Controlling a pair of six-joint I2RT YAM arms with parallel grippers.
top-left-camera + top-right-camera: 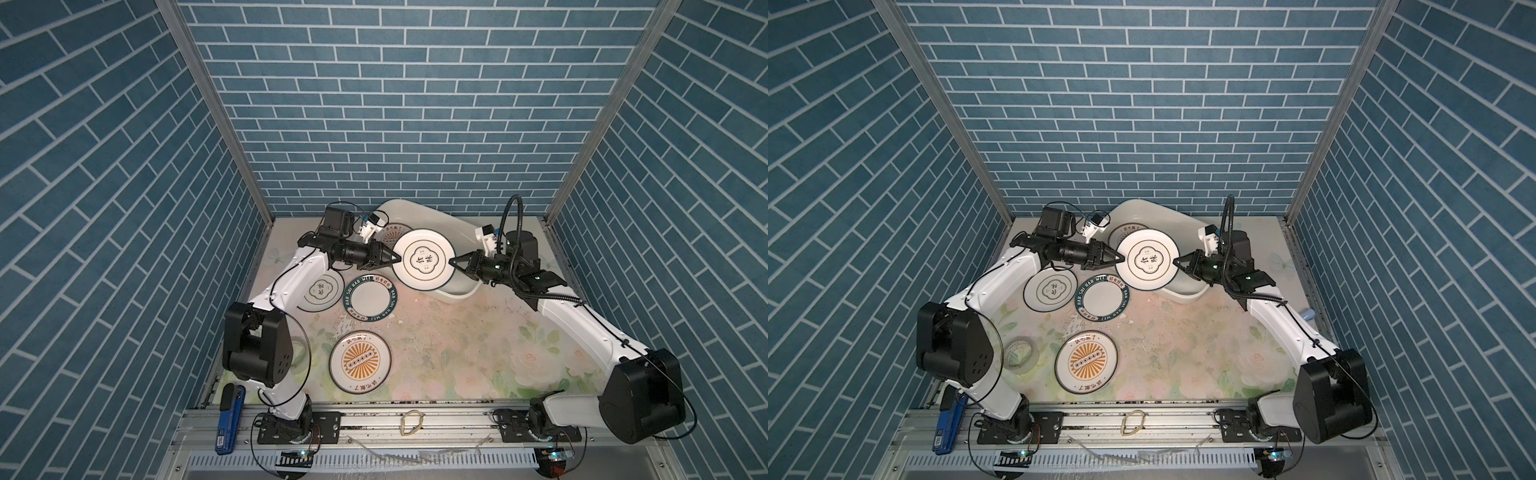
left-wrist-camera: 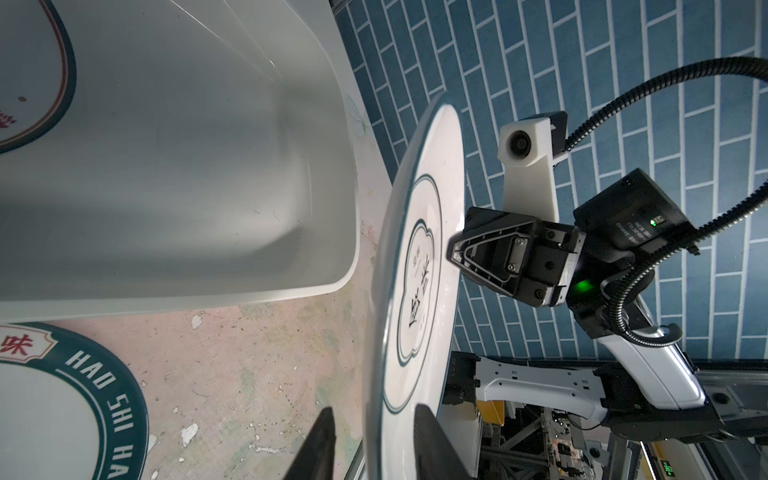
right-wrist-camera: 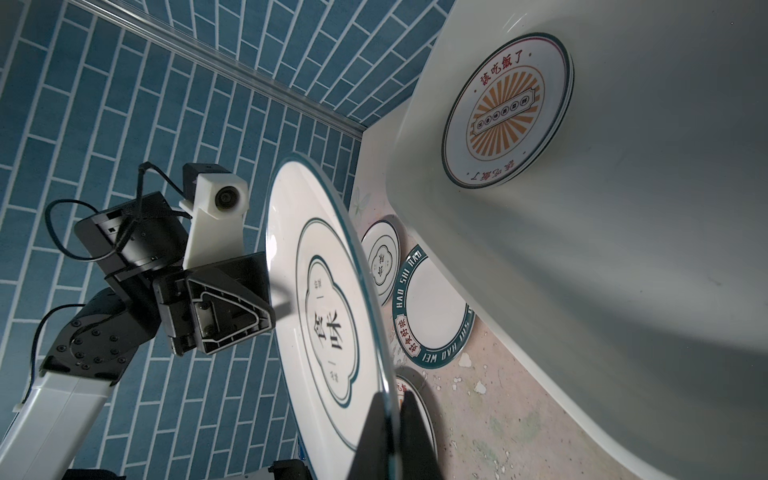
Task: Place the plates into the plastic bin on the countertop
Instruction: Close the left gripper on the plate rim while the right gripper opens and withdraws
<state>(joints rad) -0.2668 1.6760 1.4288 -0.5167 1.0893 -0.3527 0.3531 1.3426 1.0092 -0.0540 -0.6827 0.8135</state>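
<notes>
1. Right jaws clamp the quatrefoil plate [image 1: 424,258] over the plastic bin [image 1: 436,216]; left jaws straddle its rim, unclosed.
2. A green-rimmed plate [image 1: 371,298] lies on the counter [image 1: 457,340] beside.
3. Right wrist view alone shows the bin's sunburst plate [image 3: 507,110] whole.

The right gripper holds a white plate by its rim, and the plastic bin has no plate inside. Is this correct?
Not fully. The plastic bin is not empty: the right wrist view shows a sunburst plate lying inside it. The right gripper does hold the white plate by its rim.
</notes>
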